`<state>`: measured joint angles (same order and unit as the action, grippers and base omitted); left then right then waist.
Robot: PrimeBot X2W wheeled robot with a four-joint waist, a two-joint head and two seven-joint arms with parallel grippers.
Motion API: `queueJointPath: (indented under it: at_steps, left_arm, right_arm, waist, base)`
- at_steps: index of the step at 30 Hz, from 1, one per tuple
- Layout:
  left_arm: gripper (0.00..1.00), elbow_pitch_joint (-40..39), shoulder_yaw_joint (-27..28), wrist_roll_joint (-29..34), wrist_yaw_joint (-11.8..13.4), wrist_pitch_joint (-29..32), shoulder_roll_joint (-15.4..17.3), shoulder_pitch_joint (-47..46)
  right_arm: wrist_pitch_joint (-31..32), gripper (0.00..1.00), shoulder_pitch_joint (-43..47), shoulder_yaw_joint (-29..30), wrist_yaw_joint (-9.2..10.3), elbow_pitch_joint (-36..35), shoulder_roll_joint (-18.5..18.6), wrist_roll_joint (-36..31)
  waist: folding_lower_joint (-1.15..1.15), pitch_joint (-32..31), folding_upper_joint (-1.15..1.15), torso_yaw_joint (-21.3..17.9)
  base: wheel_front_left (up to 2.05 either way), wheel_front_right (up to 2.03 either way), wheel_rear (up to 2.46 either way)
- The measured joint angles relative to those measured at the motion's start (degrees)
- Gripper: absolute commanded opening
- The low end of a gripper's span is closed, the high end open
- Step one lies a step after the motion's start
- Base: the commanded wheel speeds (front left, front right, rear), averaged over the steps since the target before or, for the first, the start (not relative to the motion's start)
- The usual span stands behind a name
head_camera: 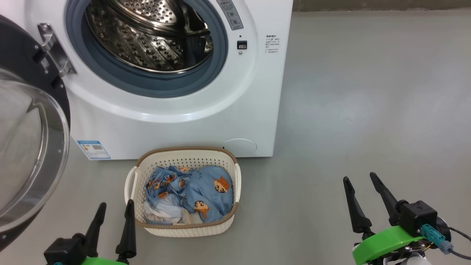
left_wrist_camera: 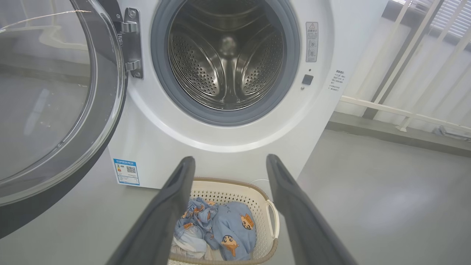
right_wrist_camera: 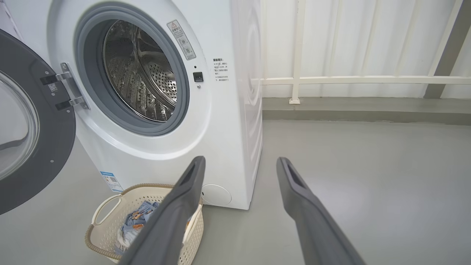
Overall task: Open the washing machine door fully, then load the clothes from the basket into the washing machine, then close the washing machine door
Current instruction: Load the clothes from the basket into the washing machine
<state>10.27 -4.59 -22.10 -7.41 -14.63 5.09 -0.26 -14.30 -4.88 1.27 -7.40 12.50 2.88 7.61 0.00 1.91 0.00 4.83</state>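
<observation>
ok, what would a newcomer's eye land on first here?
The washing machine, steel drum gaping at top centre, its door swung wide at left. Below on the floor, the basket of blue cartoon-print clothes; the left gripper and right gripper sit open at the bottom corners.

Light blue clothes (head_camera: pixel 198 191) with orange-brown cartoon faces, cream perforated basket (head_camera: pixel 184 226), brown rim.

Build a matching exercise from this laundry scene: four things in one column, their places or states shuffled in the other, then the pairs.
1 washing machine door
2 clothes
3 basket
4 right claw

A standing on the floor before the washing machine
B swung open on its hinge
C open, holding nothing
D heaped in the basket

Pairs: 1-B, 2-D, 3-A, 4-C
</observation>
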Motion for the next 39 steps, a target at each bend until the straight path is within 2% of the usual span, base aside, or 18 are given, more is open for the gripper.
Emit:
queueJointPath:
  at_steps: [9, 13, 19, 39]
  left_arm:
    - [1.00, -0.1, 0.8, 0.3, 0.0, 0.0, 0.0, 0.0]
    - [1.00, -0.3, 1.8, 3.2, 0.0, 0.0, -0.2, 0.0]
    - [1.00, -0.3, 2.3, 4.2, 0.0, 0.0, -0.8, 0.0]
    - [1.00, -0.1, 1.4, 4.3, 0.0, 0.0, -0.9, 0.0]
  right_arm:
    - [0.0, 1.00, 0.0, 0.0, 0.00, 0.1, 0.0, 0.0]
    - [0.0, 1.00, 0.0, -0.1, 0.00, 0.1, 0.0, 0.0]
    - [0.0, 1.00, 0.0, -0.1, 0.00, 0.1, 0.0, 0.0]
    - [0.0, 1.00, 0.0, -0.5, 0.00, 0.4, 0.0, 0.0]
  waist:
    - [0.00, -0.4, 0.00, 0.2]
    - [0.00, -0.5, 0.00, 0.2]
    - [0.00, -0.4, 0.00, 0.2]
    - [0.00, -0.9, 0.00, 0.3]
  base:
    - [1.80, -1.83, 0.03]
    - [1.88, -1.93, 0.05]
    - [1.22, -1.22, 0.00]
    - [0.12, -0.12, 0.00]
